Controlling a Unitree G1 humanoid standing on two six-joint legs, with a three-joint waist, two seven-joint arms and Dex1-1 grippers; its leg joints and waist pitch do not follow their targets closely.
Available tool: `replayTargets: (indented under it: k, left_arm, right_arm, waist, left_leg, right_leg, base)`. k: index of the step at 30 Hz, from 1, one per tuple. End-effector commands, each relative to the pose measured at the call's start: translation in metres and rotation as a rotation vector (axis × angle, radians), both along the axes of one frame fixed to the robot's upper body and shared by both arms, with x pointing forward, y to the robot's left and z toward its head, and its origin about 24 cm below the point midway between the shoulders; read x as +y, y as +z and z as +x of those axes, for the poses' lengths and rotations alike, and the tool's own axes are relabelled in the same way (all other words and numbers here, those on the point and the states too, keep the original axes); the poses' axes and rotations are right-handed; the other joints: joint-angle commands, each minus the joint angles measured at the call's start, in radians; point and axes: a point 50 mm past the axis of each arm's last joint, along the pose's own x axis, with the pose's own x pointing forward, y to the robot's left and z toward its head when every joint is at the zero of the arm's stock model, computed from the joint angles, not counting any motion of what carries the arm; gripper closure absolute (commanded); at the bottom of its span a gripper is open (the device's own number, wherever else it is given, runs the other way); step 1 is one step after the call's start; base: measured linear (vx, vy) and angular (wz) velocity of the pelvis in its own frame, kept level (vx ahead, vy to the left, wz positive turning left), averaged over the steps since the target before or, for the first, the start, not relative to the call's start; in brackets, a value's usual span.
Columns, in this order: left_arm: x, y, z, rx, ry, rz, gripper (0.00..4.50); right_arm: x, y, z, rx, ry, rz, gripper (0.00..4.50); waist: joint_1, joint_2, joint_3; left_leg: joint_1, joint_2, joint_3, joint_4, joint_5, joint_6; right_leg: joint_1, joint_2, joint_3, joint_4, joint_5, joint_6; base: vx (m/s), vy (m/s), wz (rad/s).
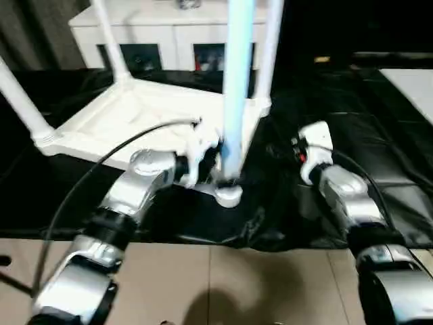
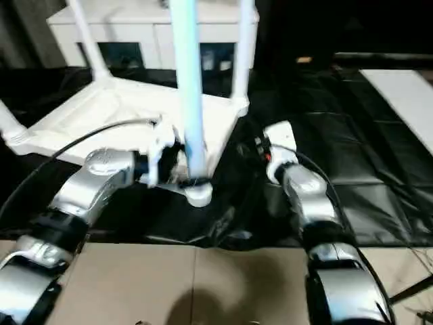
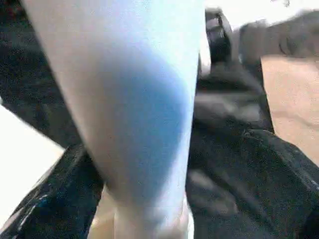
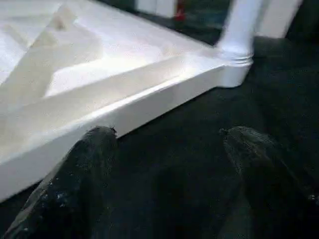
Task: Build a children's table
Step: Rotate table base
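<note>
The children's table lies upside down on the black cover, its white ribbed top (image 1: pixel 135 115) facing up. Several white legs stand upright in its corner sockets. The nearest leg (image 1: pixel 237 81) rises from the front corner socket (image 1: pixel 229 195). My left gripper (image 1: pixel 215 166) is pressed up close to that leg's base, and the leg (image 3: pixel 134 109) looms right in front of the left wrist camera. To the right of the top's edge (image 4: pixel 124 99), my right gripper (image 4: pixel 169 164) hovers open over the black cover, with nothing between its fingers (image 4: pixel 84 164).
The black cover ends at a front edge close to me, with a tan surface in front. A white cabinet (image 1: pixel 162 34) stands behind. A white panel (image 1: pixel 413 88) lies at the far right. A black cable (image 1: pixel 101 162) arcs over my left forearm.
</note>
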Motion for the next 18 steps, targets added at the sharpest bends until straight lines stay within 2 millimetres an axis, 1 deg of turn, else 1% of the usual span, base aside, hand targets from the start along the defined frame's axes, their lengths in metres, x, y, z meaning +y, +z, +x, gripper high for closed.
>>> replayTargets:
  k: [1, 3, 4, 5, 6, 7, 8, 9, 11, 13, 14, 15, 16, 17, 18]
  left_arm:
    - [0.016, -0.012, 0.004, -0.003, 0.03, 0.138, 0.04]
    - [0.019, -0.013, 0.006, -0.02, 0.044, 0.162, 0.04]
    - [0.026, -0.014, 0.012, -0.048, 0.102, 0.193, 0.04]
    - [0.028, -0.014, 0.014, -0.055, 0.127, 0.207, 0.04]
    - [0.03, -0.014, 0.016, -0.061, 0.15, 0.224, 0.04]
    - [0.033, -0.015, 0.018, -0.066, 0.162, 0.246, 0.04]
    - [0.035, -0.016, 0.018, -0.071, 0.161, 0.267, 0.04]
    - [0.037, -0.017, 0.017, -0.061, 0.147, 0.296, 0.04]
    - [0.041, -0.018, 0.017, -0.066, 0.123, 0.352, 0.04]
    - [0.042, -0.019, 0.017, -0.066, 0.116, 0.37, 0.04]
    - [0.043, -0.019, 0.018, -0.06, 0.112, 0.38, 0.32]
    - [0.044, -0.021, 0.02, -0.04, 0.113, 0.396, 0.39]
    - [0.044, -0.021, 0.02, -0.04, 0.113, 0.396, 0.39]
    - [0.044, -0.021, 0.02, -0.04, 0.113, 0.396, 0.39]
    - [0.045, -0.022, 0.02, -0.028, 0.115, 0.406, 0.57]
  right_arm:
    - [-0.002, 0.002, -0.006, 0.004, 0.07, -0.032, 0.65]
    - [-0.002, 0.001, -0.008, 0.007, 0.085, -0.04, 0.65]
    - [-0.004, 0.0, -0.011, 0.007, 0.103, -0.06, 0.65]
    - [-0.004, 0.0, -0.011, 0.008, 0.104, -0.061, 0.65]
    - [-0.005, 0.0, -0.012, 0.009, 0.105, -0.06, 0.65]
    - [-0.005, 0.0, -0.013, 0.011, 0.109, -0.059, 0.65]
    - [-0.006, 0.0, -0.014, 0.013, 0.114, -0.059, 0.65]
    - [-0.006, 0.0, -0.015, 0.015, 0.126, -0.064, 0.65]
    - [-0.005, 0.0, -0.019, 0.02, 0.165, -0.077, 0.65]
    - [-0.005, 0.0, -0.022, 0.025, 0.193, -0.086, 0.65]
    - [-0.003, 0.0, -0.026, 0.035, 0.234, -0.097, 0.65]
    - [-0.002, 0.0, -0.032, 0.046, 0.292, -0.118, 0.65]
    - [-0.002, 0.0, -0.032, 0.046, 0.292, -0.118, 0.65]
    - [-0.002, 0.0, -0.032, 0.046, 0.292, -0.118, 0.65]
    - [-0.001, 0.0, -0.035, 0.051, 0.321, -0.13, 0.65]
  waist:
    - [0.001, -0.001, -0.083]
    - [0.001, 0.0, -0.083]
    - [-0.002, -0.001, -0.081]
    - [-0.002, 0.002, -0.081]
    - [-0.001, 0.001, -0.081]
    - [-0.001, -0.001, -0.078]
    - [0.0, -0.002, -0.077]
    - [0.0, -0.001, -0.075]
    - [0.001, -0.002, -0.073]
    - [-0.001, -0.002, -0.073]
    - [-0.002, -0.002, -0.07]
    - [0.001, 0.0, -0.071]
    - [0.002, -0.002, -0.071]
    - [0.001, -0.001, -0.072]
    - [0.001, -0.001, -0.073]
  left_leg:
    - [0.01, -0.006, 0.013, -0.059, -0.153, 0.105]
    - [0.012, -0.005, 0.012, -0.06, -0.161, 0.101]
    - [0.013, -0.004, 0.013, -0.062, -0.186, 0.091]
    - [0.015, -0.004, 0.012, -0.062, -0.199, 0.085]
    - [0.017, -0.004, 0.014, -0.063, -0.21, 0.081]
    - [0.017, -0.004, 0.013, -0.065, -0.224, 0.073]
    - [0.017, -0.004, 0.013, -0.067, -0.239, 0.065]
    - [0.018, -0.003, 0.012, -0.068, -0.253, 0.057]
    - [0.017, -0.002, 0.011, -0.071, -0.27, 0.051]
    - [0.017, -0.003, 0.011, -0.071, -0.272, 0.046]
    - [0.017, -0.005, 0.012, -0.072, -0.282, 0.045]
    - [0.018, -0.004, 0.011, -0.072, -0.281, 0.047]
    - [0.019, -0.005, 0.012, -0.071, -0.278, 0.049]
    - [0.013, -0.004, 0.009, -0.072, -0.27, 0.048]
    - [0.014, -0.003, 0.009, -0.073, -0.271, 0.047]
  right_leg:
    - [0.07, -0.013, 0.008, -0.048, -0.019, -0.282]
    - [0.069, -0.016, 0.008, -0.05, -0.03, -0.28]
    - [0.067, -0.017, 0.009, -0.054, -0.058, -0.281]
    - [0.067, -0.018, 0.009, -0.054, -0.072, -0.281]
    - [0.065, -0.018, 0.01, -0.057, -0.083, -0.28]
    - [0.066, -0.019, 0.011, -0.058, -0.111, -0.273]
    - [0.065, -0.021, 0.011, -0.062, -0.148, -0.266]
    - [0.062, -0.022, 0.012, -0.065, -0.175, -0.261]
    - [0.062, -0.021, 0.012, -0.067, -0.203, -0.246]
    - [0.061, -0.021, 0.013, -0.068, -0.212, -0.241]
    - [0.061, -0.017, 0.012, -0.073, -0.224, -0.237]
    - [0.061, -0.018, 0.013, -0.072, -0.223, -0.235]
    - [0.061, -0.016, 0.013, -0.073, -0.218, -0.232]
    - [0.063, -0.021, 0.013, -0.069, -0.21, -0.237]
    - [0.063, -0.022, 0.013, -0.069, -0.213, -0.238]
  base:
    - [0.0, 0.0, 0.0]
    - [0.0, 0.0, 0.0]
    - [0.0, 0.0, 0.0]
    - [0.0, 0.0, 0.0]
    - [0.0, 0.0, 0.0]
    - [0.0, 0.0, 0.0]
    - [0.0, 0.0, 0.0]
    - [0.0, 0.0, 0.0]
    - [0.0, 0.0, 0.0]
    - [0.0, 0.0, 0.0]
    - [0.0, 0.0, 0.0]
    - [0.0, 0.0, 0.0]
    - [0.0, 0.0, 0.0]
    - [0.0, 0.0, 0.0]
    - [0.0, 0.0, 0.0]
